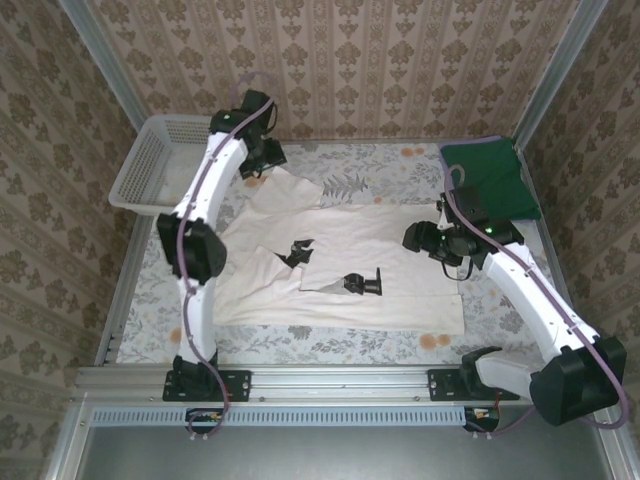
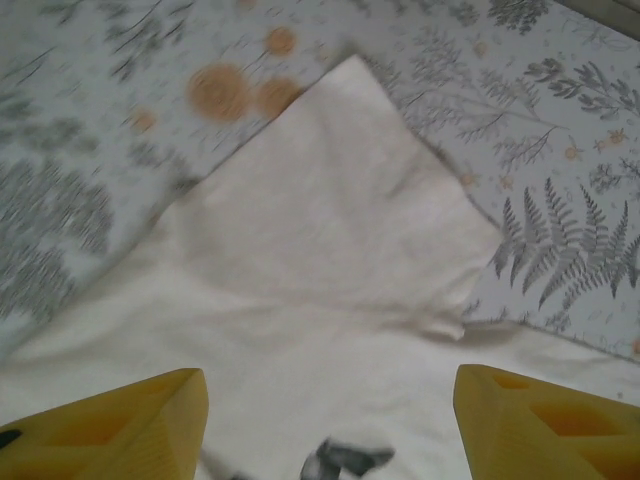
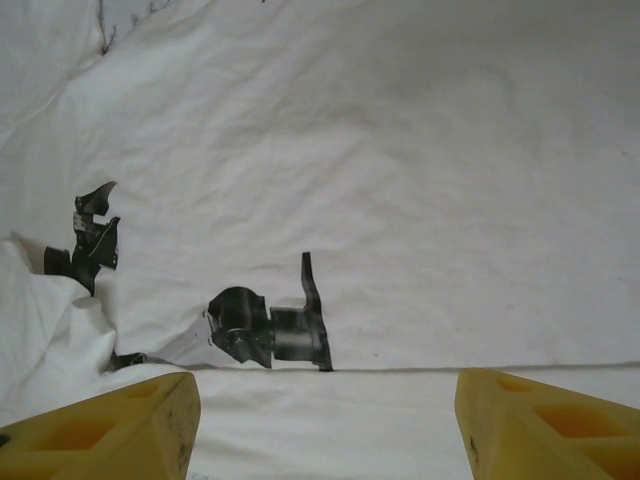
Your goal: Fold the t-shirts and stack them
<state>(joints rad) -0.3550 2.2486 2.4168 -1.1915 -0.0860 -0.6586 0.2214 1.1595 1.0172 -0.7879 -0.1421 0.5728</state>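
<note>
- Cream-white t-shirt (image 1: 340, 270) laid out across the middle of the floral table (image 1: 390, 160), mostly flat.
- One flap turned over at its left-centre, crumpled along the edge, partly covering the black print (image 1: 362, 284); print showing in two separate dark bits.
- Dark green t-shirt (image 1: 490, 178) folded at the far right corner of the table, apart from the cream one.
- White mesh basket (image 1: 150, 165) at the far left corner, beside the left arm's upper reach.
- Left gripper (image 1: 262, 160) poised over the far left sleeve (image 2: 340, 220) of the cream shirt. Yellow fingers (image 2: 130, 425) spread wide, nothing pinched between them. Sleeve lying flat, its pointed corner on the fern-patterned cloth.
- Right gripper (image 1: 418, 240) at the right side of the cream shirt, well above the fabric. Jaws parted wide, empty; white cloth and print seen past the fingertips (image 3: 545, 425) in the wrist view.
- Contact between either gripper and the fabric: none.
</note>
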